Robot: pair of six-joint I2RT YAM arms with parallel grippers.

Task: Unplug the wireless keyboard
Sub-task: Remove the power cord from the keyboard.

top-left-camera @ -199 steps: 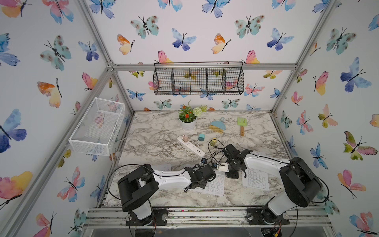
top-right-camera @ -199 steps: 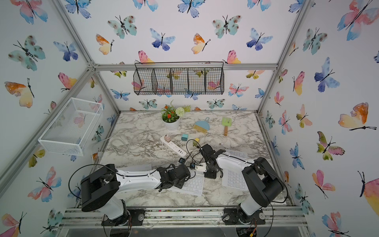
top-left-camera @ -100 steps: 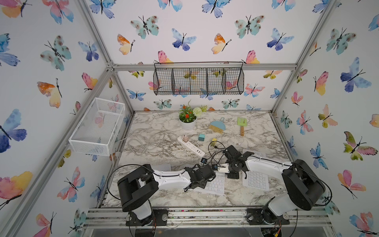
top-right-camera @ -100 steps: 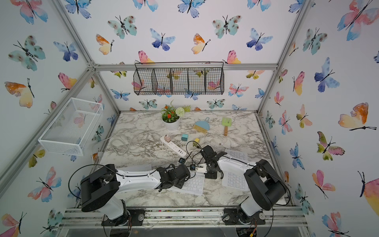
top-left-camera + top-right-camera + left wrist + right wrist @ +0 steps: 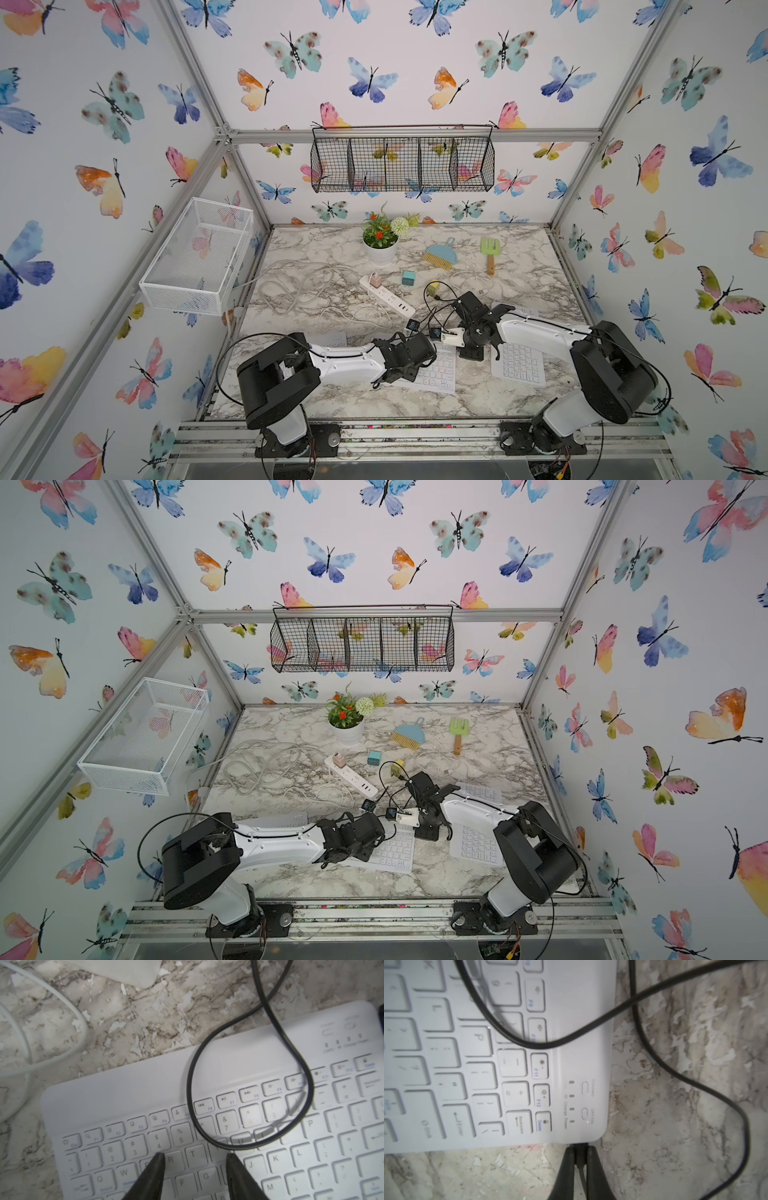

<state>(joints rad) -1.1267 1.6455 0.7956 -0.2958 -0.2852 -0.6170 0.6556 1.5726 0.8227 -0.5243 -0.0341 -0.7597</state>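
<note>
The white wireless keyboard (image 5: 436, 372) (image 5: 395, 854) lies near the table's front between the two arms. A black cable (image 5: 249, 1145) (image 5: 591, 1022) loops over its keys. The cable's black plug (image 5: 579, 1148) sits in the keyboard's (image 5: 581, 1064) side edge, by the corner with the Delete key. My right gripper (image 5: 579, 1152) (image 5: 470, 353) is shut on that plug. My left gripper (image 5: 195, 1156) (image 5: 415, 357) is open, its fingertips (image 5: 159, 1157) down on the keyboard's (image 5: 124, 1088) keys around the R and T, with nothing between them.
A second white keyboard (image 5: 518, 365) lies under the right arm, with others further back. A white power strip (image 5: 386, 296), coiled white cables (image 5: 291, 286), a flower pot (image 5: 380, 245), a small brush (image 5: 440, 254) and a toy rake (image 5: 490, 253) lie further back.
Almost nothing: the right arm has shifted very slightly while its gripper stays shut on the plug. The left gripper stays on the keys.
</note>
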